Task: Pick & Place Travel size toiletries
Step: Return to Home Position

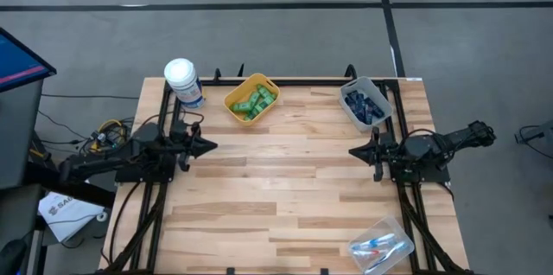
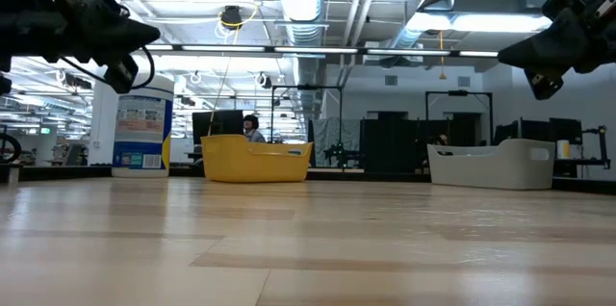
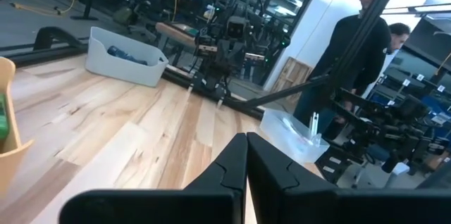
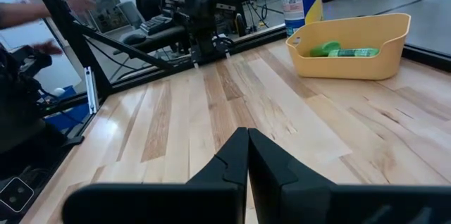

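Small green bottles [image 1: 253,102] lie in a yellow bin [image 1: 235,95] at the table's far side. Dark navy tubes [image 1: 364,107] fill a grey bin [image 1: 348,111] at far right. Thin toothbrushes [image 1: 377,245] lie in a clear bin [image 1: 399,227] at the near right corner. My left gripper [image 1: 210,146] hangs shut above the table's left part and touches nothing. My right gripper [image 1: 353,150] is shut above the right part, facing the left one. In the wrist views the shut fingertips [image 3: 246,155] [image 4: 248,152] point across bare wood.
A large white-lidded canister [image 1: 182,79] stands at the far left corner beside the yellow bin. Bare wood lies between the two grippers and toward the near edge. People stand beyond the table's right side [image 3: 352,48]; a hand [image 4: 77,2] shows beyond the left side.
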`<action>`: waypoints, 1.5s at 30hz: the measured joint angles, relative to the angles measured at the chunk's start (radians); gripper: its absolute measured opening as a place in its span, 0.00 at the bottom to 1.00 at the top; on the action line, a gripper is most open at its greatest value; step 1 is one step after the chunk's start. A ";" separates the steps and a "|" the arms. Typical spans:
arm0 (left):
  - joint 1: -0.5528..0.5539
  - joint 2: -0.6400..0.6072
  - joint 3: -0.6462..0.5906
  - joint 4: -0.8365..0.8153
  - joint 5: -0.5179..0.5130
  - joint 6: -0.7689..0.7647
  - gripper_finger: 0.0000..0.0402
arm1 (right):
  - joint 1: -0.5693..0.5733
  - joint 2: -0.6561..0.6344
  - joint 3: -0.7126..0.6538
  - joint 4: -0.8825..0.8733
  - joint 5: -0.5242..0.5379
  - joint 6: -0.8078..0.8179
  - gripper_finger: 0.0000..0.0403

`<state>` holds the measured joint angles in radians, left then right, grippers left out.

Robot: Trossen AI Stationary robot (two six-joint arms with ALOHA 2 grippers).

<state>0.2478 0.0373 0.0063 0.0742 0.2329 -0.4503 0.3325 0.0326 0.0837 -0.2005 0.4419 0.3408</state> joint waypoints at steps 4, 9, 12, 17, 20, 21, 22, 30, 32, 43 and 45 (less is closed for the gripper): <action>0.000 0.023 0.000 0.003 0.000 0.000 0.00 | 0.000 0.000 0.000 0.000 0.000 0.000 0.00; 0.000 0.048 0.000 0.003 0.000 0.000 0.00 | 0.000 0.000 0.000 0.000 0.000 0.000 0.00; 0.000 0.060 0.000 0.003 0.000 0.000 0.00 | 0.000 0.000 0.000 0.000 0.000 0.000 0.00; 0.000 0.064 0.000 0.005 0.000 0.000 0.00 | 0.000 0.000 0.000 0.000 0.000 0.000 0.00; 0.000 0.064 0.000 0.007 0.000 0.000 0.00 | 0.000 0.000 0.000 0.000 0.000 0.000 0.00; 0.000 0.064 0.000 0.009 0.000 0.000 0.00 | 0.000 0.000 0.000 0.000 0.000 0.000 0.00; 0.000 0.064 0.000 0.010 0.000 0.000 0.00 | 0.000 0.000 0.000 0.000 0.000 0.000 0.00; 0.000 0.064 0.000 0.012 0.000 0.000 0.00 | 0.000 0.000 0.000 0.000 0.000 0.000 0.00; 0.000 0.064 0.000 0.012 0.000 0.000 0.00 | 0.000 0.000 0.000 0.000 0.000 0.000 0.00; 0.000 0.064 0.000 0.018 0.000 0.000 0.00 | 0.000 0.000 0.000 0.000 0.000 0.000 0.00; 0.000 0.064 0.000 0.018 0.000 0.000 0.00 | 0.000 0.000 0.000 0.000 0.000 0.000 0.00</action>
<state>0.2481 0.1013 0.0063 0.0925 0.2329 -0.4503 0.3322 0.0326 0.0837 -0.2007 0.4419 0.3412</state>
